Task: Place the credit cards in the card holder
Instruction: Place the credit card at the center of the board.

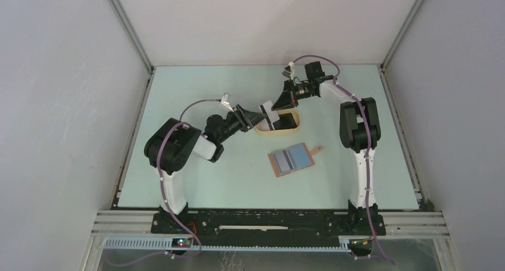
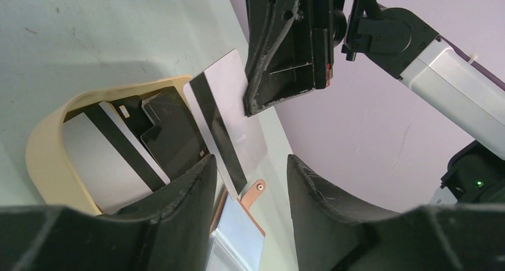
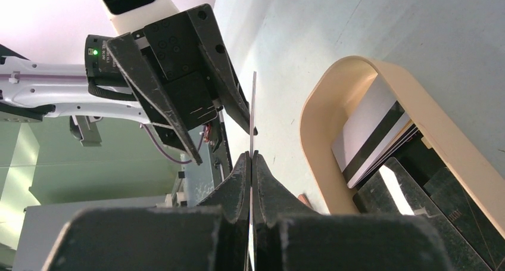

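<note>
My right gripper (image 3: 251, 155) is pinched tight on one whitish, dark-striped credit card (image 2: 229, 113), held on edge above the beige tray (image 2: 41, 152) (the other cards (image 2: 172, 134) lie inside). My left gripper (image 2: 250, 161) stands half open, jaws either side of that card's free end; contact unclear. The card holder (image 1: 292, 159) lies open nearby.

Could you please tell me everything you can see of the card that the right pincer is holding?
The card is a thin, stiff-looking plastic rectangle, whitish-grey with a dark stripe along one long edge. The right pincer is shut on one edge and holds it tilted, raised off the table, by the rim of the beige tray. The right wrist view shows it edge-on, as a fine line. It hangs between the open fingers of the left pincer; whether either finger touches it is unclear.
</note>
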Available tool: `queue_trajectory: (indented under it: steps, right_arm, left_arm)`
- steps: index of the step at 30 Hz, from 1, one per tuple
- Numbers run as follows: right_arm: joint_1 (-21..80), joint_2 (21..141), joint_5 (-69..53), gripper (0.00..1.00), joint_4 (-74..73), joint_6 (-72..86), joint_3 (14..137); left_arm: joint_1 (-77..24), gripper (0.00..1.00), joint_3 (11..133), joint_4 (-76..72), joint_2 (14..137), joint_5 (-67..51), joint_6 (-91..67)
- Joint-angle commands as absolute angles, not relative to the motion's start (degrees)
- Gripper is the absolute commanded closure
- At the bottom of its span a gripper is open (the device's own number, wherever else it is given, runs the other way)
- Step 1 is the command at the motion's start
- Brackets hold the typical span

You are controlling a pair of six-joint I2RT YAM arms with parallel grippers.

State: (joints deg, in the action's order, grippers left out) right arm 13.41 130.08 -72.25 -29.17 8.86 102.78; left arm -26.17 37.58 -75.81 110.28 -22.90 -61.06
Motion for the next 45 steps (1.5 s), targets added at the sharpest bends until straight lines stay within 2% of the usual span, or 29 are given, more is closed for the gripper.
queue_trajectory:
  steps: [1, 21, 27, 31, 33, 39, 45]
  right_arm:
    - [13.49, 126.83, -74.33, 1.0, -27.61, 8.99, 102.61]
    - [14.89, 127.58, -73.79, 1.0, -28.27, 8.32, 102.77]
    - [15.11, 127.62, -72.75, 1.0, -29.52, 7.03, 103.22]
    - [15.17, 127.7, -72.24, 1.0, -30.6, 5.9, 103.62]
    - [15.12, 127.75, -71.73, 1.0, -31.67, 4.64, 103.99]
    - [14.43, 127.78, -71.55, 0.74, -33.59, 2.55, 104.48]
    - [14.41, 128.68, -71.96, 0.65, -36.23, 0.28, 105.68]
  left_arm:
    - [-25.84, 0.5, 40.18, -76.88, 111.5, -24.74, -62.71]
    - [-26.1, 0.66, 42.71, -71.27, 112.18, -24.19, -61.57]
    - [-26.19, 0.77, 43.0, -70.44, 112.24, -24.13, -61.34]
    - [-26.19, 0.98, 43.45, -70.17, 112.66, -24.63, -61.32]
    - [-26.19, 1.0, 43.5, -70.15, 112.74, -24.75, -61.28]
    - [-26.19, 1.0, 43.86, -70.18, 113.14, -25.42, -61.38]
    - [-26.04, 1.0, 44.04, -72.44, 114.02, -26.74, -62.67]
